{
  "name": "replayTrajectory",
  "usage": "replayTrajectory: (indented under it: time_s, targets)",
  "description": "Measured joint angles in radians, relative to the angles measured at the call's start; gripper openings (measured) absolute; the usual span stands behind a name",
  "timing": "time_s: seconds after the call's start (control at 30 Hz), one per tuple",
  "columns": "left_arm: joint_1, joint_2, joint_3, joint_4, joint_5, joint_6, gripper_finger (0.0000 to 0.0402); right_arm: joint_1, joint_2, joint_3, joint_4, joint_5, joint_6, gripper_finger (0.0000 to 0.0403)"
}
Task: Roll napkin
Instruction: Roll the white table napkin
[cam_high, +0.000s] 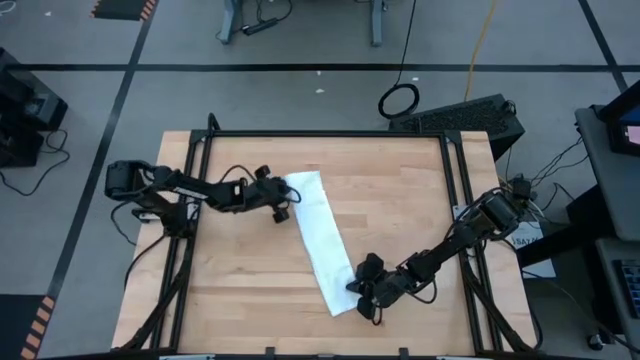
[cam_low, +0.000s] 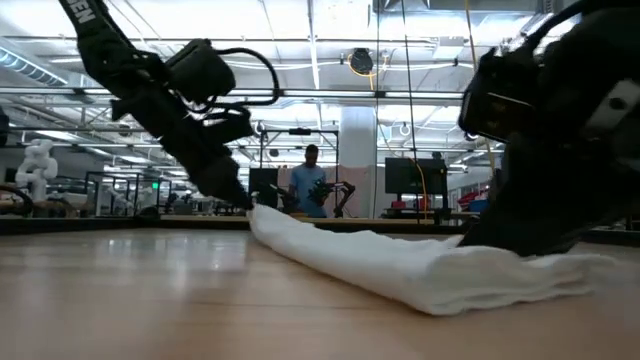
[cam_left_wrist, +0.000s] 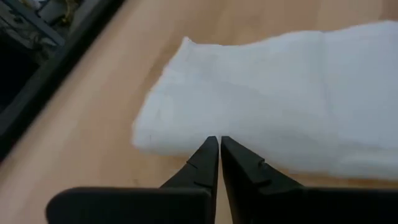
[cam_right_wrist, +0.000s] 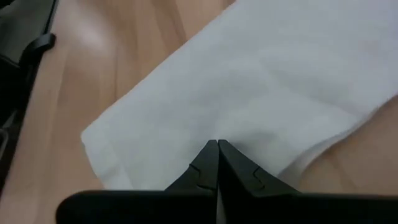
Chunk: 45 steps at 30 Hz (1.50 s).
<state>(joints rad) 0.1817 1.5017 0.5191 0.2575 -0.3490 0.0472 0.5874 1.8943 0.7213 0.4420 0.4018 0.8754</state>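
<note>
The white napkin (cam_high: 318, 240) lies on the wooden table as a long folded strip, running from the far middle toward the near right. It also shows in the low view (cam_low: 400, 265). My left gripper (cam_high: 291, 206) is at the strip's far end, on its left long edge, fingers shut (cam_left_wrist: 218, 140). My right gripper (cam_high: 358, 290) is at the strip's near end, on its right side, fingers shut (cam_right_wrist: 217, 144). My left gripper has its shut fingertips on the napkin's long edge near the far end (cam_left_wrist: 208, 127), coming slanting down from the table's left. In the low view that end (cam_low: 262, 213) rises to the fingertips; the rest lies flat. How many layers it has, I cannot tell. My right gripper has its shut fingertips on the napkin a little in from its edge near the near end (cam_right_wrist: 217, 132), coming slanting down from the table's right. The cloth there (cam_low: 470, 270) sits slightly bunched on the table. The fingers hide whether a fold is pinched.
A black metal frame (cam_high: 330, 134) runs along the table's far edge and down both sides. Bare wood lies to the left near side (cam_high: 240, 290) and the far right (cam_high: 400, 190) of the napkin. A person (cam_low: 310, 185) stands in the room beyond the table.
</note>
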Motion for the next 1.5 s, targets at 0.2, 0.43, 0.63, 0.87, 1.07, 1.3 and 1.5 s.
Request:
replayTrajectory:
  time_s: [0.2, 0.43, 0.63, 0.87, 1.07, 1.3, 1.5]
  targets:
    - [0.062, -0.001, 0.053, -0.104, 0.029, 0.058, 0.0026, -0.021, 0.002, 0.037, -0.023, -0.024, -0.092, 0.0]
    - [0.039, -0.015, 0.076, -0.238, 0.231, -0.077, 0.0026, -0.038, -0.056, 0.095, -0.166, -0.068, -0.18, 0.0]
    - [-0.118, -0.01, 0.042, -0.252, 0.303, -0.231, 0.0026, -0.029, -0.143, 0.12, -0.408, -0.089, -0.222, 0.0]
    - [-0.223, 0.047, 0.034, -0.119, 0.22, -0.247, 0.0026, -0.023, -0.098, 0.12, -0.468, -0.09, -0.158, 0.0]
    - [-0.156, 0.157, 0.043, -0.016, 0.167, -0.165, 0.0026, -0.018, -0.051, 0.121, -0.387, -0.074, -0.095, 0.0]
    - [-0.055, 0.188, 0.04, 0.095, 0.149, -0.048, 0.0026, -0.013, -0.042, 0.12, -0.308, -0.087, -0.077, 0.0]
    - [0.017, 0.187, 0.05, 0.172, 0.153, 0.018, 0.0026, -0.018, -0.042, 0.12, -0.262, -0.065, -0.083, 0.0]
